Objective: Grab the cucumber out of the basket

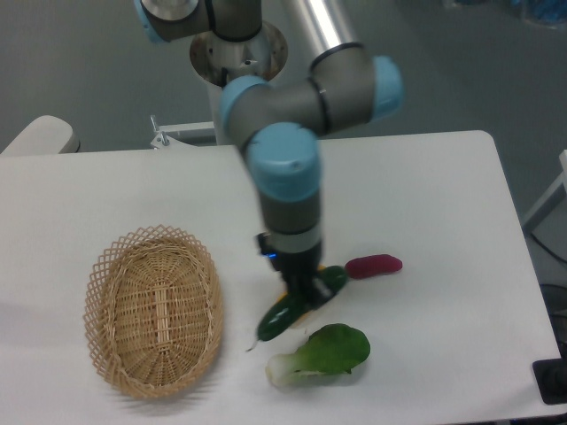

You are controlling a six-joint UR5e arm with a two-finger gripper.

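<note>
We see the gripper (304, 295) with jaws clamped on the cucumber (282, 315), right of the basket (133, 372), just beyond the bok choy (328, 352). The basket holds nothing.

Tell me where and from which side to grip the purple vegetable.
Grip the purple vegetable across its narrow middle, coming straight down from above. It lies flat and lengthwise left to right on the table, so the jaws should close front to back.
</note>
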